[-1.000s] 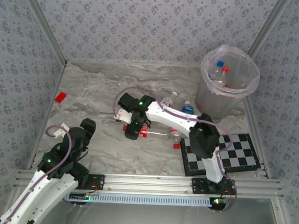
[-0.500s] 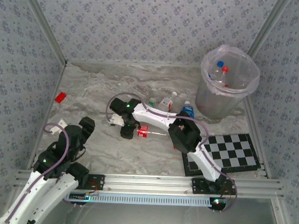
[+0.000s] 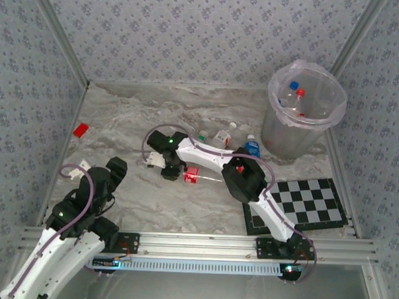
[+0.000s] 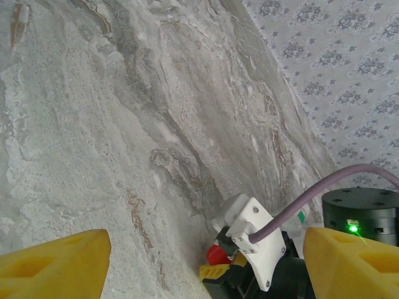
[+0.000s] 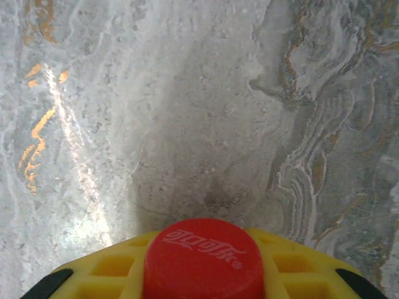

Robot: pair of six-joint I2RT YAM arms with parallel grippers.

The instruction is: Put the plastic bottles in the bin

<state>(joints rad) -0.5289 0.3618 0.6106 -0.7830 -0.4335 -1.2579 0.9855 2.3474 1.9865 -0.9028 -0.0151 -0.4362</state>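
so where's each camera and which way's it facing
top external: above, behind the robot, looking down on grey marble table; left arm, right arm show
left wrist: looks across table at right tool; own yellow fingers show
right wrist: faces table; its tool grips red-capped clear plastic bottle
shared: right tool, top and left wrist

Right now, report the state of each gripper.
Left gripper: open, holding nothing.
Right gripper: shut on a red-capped plastic bottle.
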